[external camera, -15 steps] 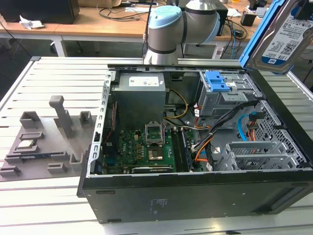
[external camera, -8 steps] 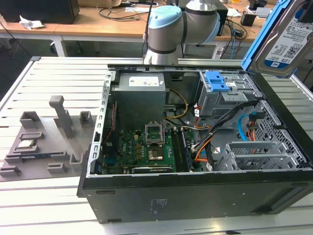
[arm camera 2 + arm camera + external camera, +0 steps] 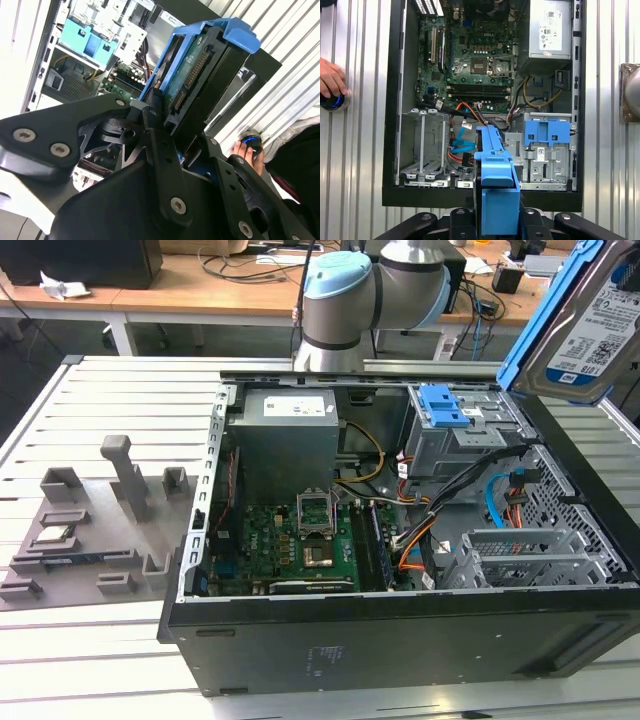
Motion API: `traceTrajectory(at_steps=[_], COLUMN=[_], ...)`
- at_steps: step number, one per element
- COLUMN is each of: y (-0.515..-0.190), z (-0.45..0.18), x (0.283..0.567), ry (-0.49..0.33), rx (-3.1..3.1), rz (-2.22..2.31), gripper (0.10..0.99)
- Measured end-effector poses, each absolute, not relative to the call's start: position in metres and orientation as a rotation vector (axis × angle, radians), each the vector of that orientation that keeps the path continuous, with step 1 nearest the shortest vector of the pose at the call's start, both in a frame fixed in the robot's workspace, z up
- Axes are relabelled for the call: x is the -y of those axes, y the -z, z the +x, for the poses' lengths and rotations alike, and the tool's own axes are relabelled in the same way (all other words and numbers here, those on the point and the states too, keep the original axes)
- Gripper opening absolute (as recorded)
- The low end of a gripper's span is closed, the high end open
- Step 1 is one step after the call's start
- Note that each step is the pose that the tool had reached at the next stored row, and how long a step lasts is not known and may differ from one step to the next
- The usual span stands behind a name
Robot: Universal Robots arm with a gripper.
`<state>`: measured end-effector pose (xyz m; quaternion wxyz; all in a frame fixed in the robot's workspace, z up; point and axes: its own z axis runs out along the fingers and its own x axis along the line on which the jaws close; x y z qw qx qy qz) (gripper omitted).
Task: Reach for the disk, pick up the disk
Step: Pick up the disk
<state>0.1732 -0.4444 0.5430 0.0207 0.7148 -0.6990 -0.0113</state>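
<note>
I have the claw [image 3: 172,132] clamped on the disk [image 3: 200,82], held clear above the open computer case [image 3: 400,640], its long axis running straight out from the fingers; in the exterior view the disk [image 3: 585,325] rides high at the exterior view's right.

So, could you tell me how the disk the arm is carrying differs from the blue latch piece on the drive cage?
The disk hangs lifted above the open computer case, clamped in the gripper; the blue latch piece sits mounted on the drive cage inside. The disk is silver metal with a printed label and the larger of the two; the latch piece is all plastic. Both carry bright blue plastic.
</note>
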Motion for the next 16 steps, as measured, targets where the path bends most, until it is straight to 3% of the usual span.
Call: traceTrajectory(at_steps=[16], y=[-0.543], z=[0.173], x=[0.467], ry=[0.035], rx=[2.168], rz=[2.216], gripper=[0.361])
